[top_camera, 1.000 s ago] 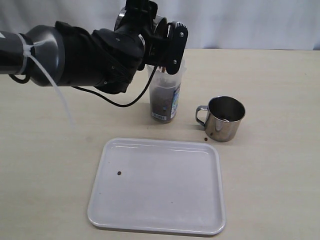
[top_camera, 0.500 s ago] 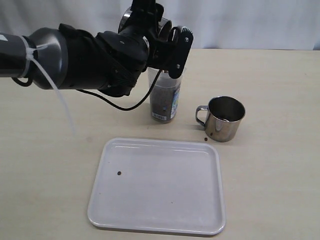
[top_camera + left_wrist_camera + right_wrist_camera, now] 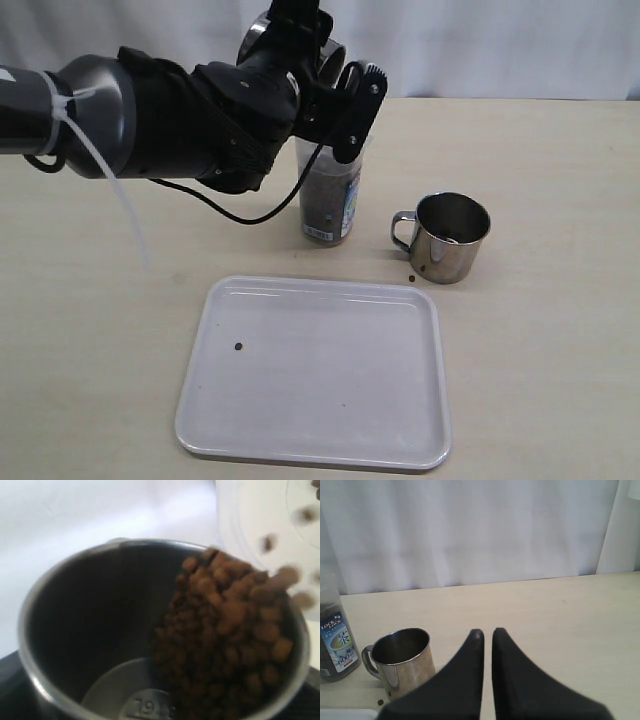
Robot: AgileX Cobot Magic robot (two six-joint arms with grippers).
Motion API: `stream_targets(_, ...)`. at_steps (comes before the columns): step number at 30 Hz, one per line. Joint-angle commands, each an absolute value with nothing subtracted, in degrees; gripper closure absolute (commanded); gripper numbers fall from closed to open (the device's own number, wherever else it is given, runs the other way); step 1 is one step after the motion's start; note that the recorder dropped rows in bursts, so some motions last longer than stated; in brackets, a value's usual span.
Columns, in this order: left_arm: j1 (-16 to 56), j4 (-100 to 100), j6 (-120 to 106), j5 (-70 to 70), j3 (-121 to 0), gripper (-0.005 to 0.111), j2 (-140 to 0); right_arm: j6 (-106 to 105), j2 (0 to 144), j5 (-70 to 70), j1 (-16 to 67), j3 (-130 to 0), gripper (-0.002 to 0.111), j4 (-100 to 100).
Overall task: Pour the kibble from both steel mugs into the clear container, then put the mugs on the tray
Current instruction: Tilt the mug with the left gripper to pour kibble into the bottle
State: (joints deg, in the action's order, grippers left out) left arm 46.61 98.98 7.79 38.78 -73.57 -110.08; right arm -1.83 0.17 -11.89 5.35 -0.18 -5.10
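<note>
My left gripper [image 3: 338, 85] is shut on a steel mug [image 3: 328, 50] and holds it tipped high over the clear container [image 3: 331, 205]. In the left wrist view, kibble [image 3: 225, 630] slides to the mug's [image 3: 90, 610] lower rim and pellets fall towards the container's mouth [image 3: 250, 515]. Brown kibble [image 3: 322, 210] fills the container's lower part. The other steel mug [image 3: 450, 238] stands upright to the right of the container, handle towards it. The white tray [image 3: 300, 400] lies in front. My right gripper [image 3: 486, 632] is shut and empty, well apart from that mug [image 3: 402, 662].
One stray pellet [image 3: 239, 347] lies on the tray, and another [image 3: 411, 277] on the table by the standing mug. A black cable [image 3: 240, 212] hangs from the left arm beside the container. A pale curtain backs the table.
The left gripper has shifted slightly right and tipped the mug further over the container. The right gripper and the standing mug have not moved.
</note>
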Motion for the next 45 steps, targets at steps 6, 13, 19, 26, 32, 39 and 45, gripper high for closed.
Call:
stream_targets(6, 46.7, 99.9, 5.8, 37.7, -74.8, 0.107, -109.8, -2.1, 0.0, -12.1, 5.5, 0.0, 0.104, -5.4)
stream_targets(13, 46.7, 99.9, 1.1, 36.7, -75.7, 0.107, -109.8, -2.1, 0.0, -12.1, 5.5, 0.0, 0.104, -5.4)
stream_targets(19, 46.7, 99.9, -5.0, 36.7, -75.7, 0.107, -109.8, -2.1, 0.0, -12.1, 5.5, 0.0, 0.104, -5.4)
stream_targets(26, 46.7, 99.9, -6.0, 36.7, -75.7, 0.107, -109.8, -2.1, 0.0, -12.1, 5.5, 0.0, 0.104, -5.4)
stream_targets(32, 48.0, 99.9, -6.7, 36.9, -76.3, 0.107, -109.8, -2.1, 0.0, -12.1, 5.5, 0.0, 0.104, -5.4)
stream_targets(39, 49.2, 99.9, -10.9, 40.4, -76.3, 0.107, -109.8, -2.1, 0.0, -12.1, 5.5, 0.0, 0.104, -5.4)
stream_targets(45, 50.0, 99.9, -13.5, 41.3, -76.3, 0.107, -109.8, -2.1, 0.0, -12.1, 5.5, 0.0, 0.104, -5.4)
